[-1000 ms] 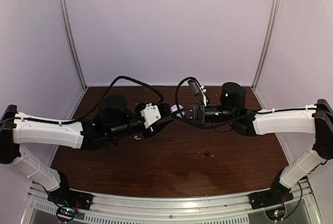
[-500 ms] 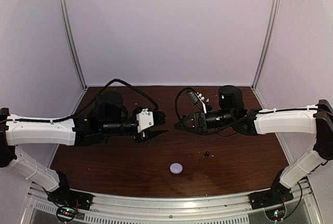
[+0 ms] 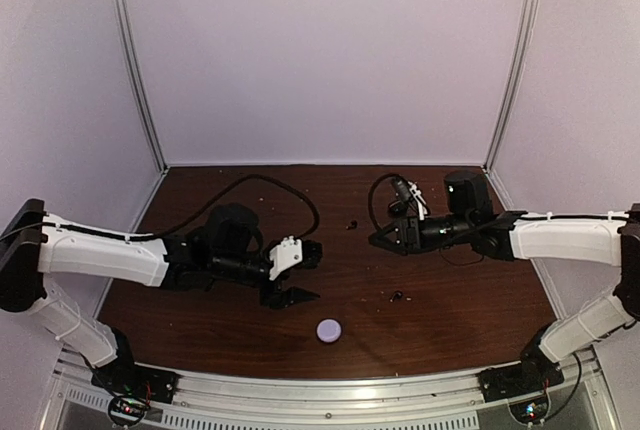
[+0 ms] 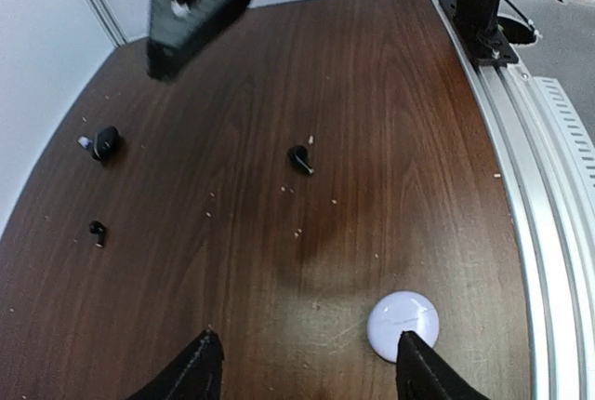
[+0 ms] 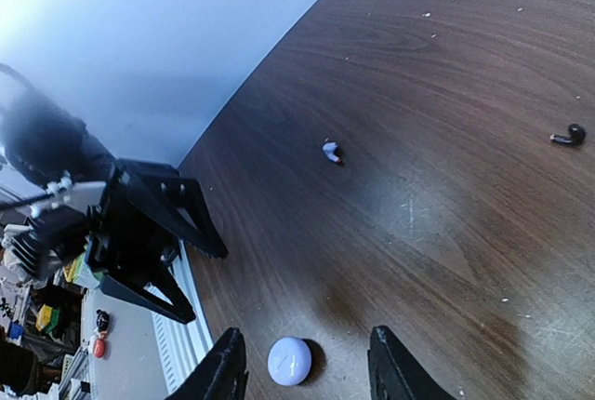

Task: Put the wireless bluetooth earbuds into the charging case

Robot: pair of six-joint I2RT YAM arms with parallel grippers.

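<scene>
The lilac-white round charging case (image 3: 329, 329) lies shut on the dark wooden table near the front edge; it also shows in the left wrist view (image 4: 403, 325) and the right wrist view (image 5: 289, 360). A black earbud (image 3: 398, 297) lies to its right, also in the left wrist view (image 4: 299, 158). Two more small black buds (image 3: 351, 224) lie farther back (image 4: 100, 142). A pale earbud (image 5: 331, 150) shows only in the right wrist view. My left gripper (image 3: 298, 275) is open and empty, just behind the case. My right gripper (image 3: 385, 237) is open and empty, above the table's middle right.
Pale crumb-like specks are scattered over the table (image 4: 297, 233). A metal rail (image 3: 330, 390) runs along the near edge. White walls close in the back and both sides.
The grippers, close together at mid-table a second ago, have drawn apart. The case came into view on the table near the front edge, then shifted slightly left. My left gripper moved nearer and lower.
</scene>
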